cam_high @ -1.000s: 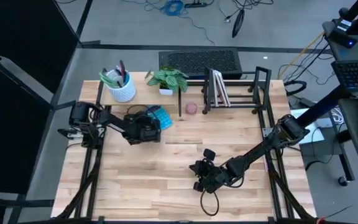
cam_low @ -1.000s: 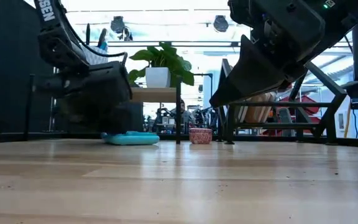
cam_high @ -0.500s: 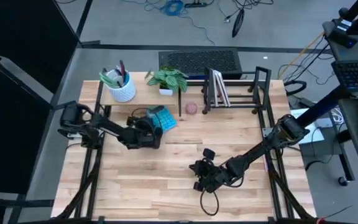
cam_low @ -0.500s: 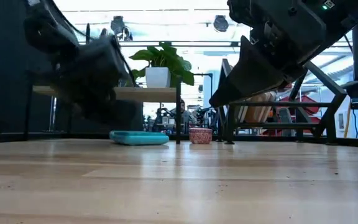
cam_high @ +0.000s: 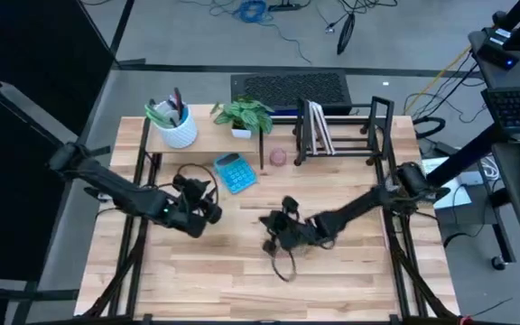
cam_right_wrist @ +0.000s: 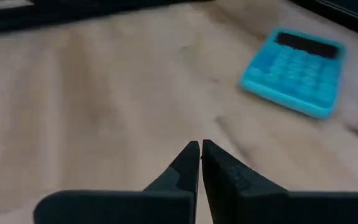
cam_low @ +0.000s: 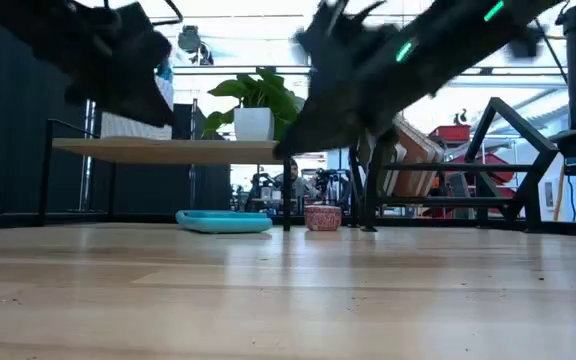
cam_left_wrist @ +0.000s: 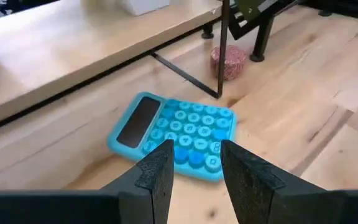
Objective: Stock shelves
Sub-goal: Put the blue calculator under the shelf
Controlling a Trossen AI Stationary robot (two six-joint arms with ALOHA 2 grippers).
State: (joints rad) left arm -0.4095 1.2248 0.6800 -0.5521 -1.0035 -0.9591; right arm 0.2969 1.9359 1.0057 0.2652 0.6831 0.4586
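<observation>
My left pincer [cam_high: 208,209] hangs left of centre in the overhead frame, its two dark matte fingers [cam_left_wrist: 159,176] parted with bare wood showing between them, gripping nothing. Just beyond those fingers lies the flat turquoise plastic calculator [cam_left_wrist: 174,134] with its round keys and dark rectangular screen, tilted askew on the pale planked wooden tabletop [cam_high: 242,262].

My right pincer [cam_high: 273,235] sits near the middle of the overhead frame, a loose black cable looping below it. Its tapered black fingers [cam_right_wrist: 185,163] are pressed nearly together at the tips, clenched on nothing.

The low pale-wood flat-topped riser shelf [cam_high: 210,134] stands in the upper left of the tabletop. On it are a white textured ceramic cup of pens [cam_high: 176,126] and a leafy green plant in a small white square pot [cam_high: 245,117]. A thin black leg drops from its corner to the wood.

To its right, upper centre, is the black metal wire-frame rack [cam_high: 346,135], with a few slim pale books [cam_high: 316,128] leaning between its dividers. A small round speckled pink pot [cam_left_wrist: 228,61] rests on the tabletop between the two units.
</observation>
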